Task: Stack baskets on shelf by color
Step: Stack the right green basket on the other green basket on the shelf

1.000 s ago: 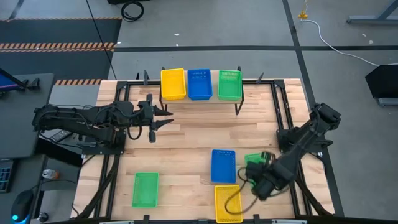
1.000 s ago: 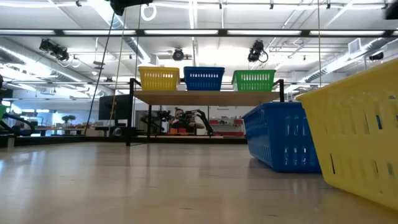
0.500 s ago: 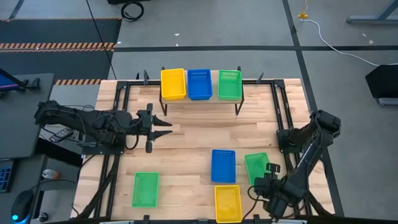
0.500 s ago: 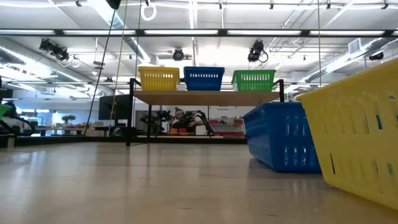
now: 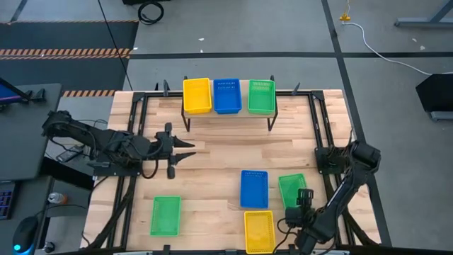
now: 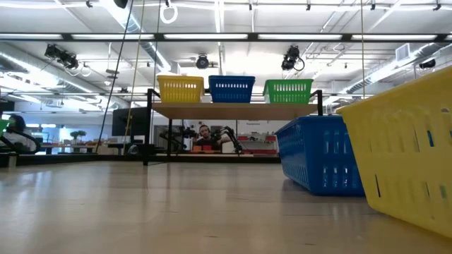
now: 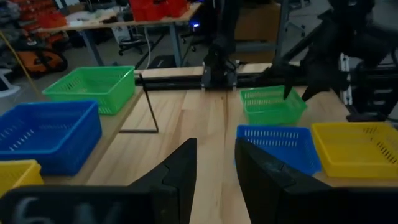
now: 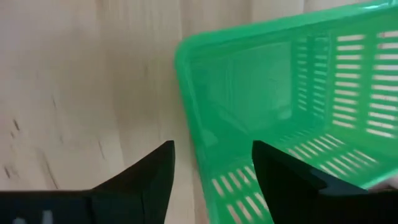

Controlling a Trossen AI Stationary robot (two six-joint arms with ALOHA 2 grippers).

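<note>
right jaws: spread, straddling rim of green basket on bench;
left jaws: spread, empty, shelf ahead

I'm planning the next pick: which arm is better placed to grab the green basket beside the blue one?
The right. Its open right gripper hangs next to that green basket, fingers straddling its rim in the wrist view. The left gripper sits mid-table, far off.
</note>
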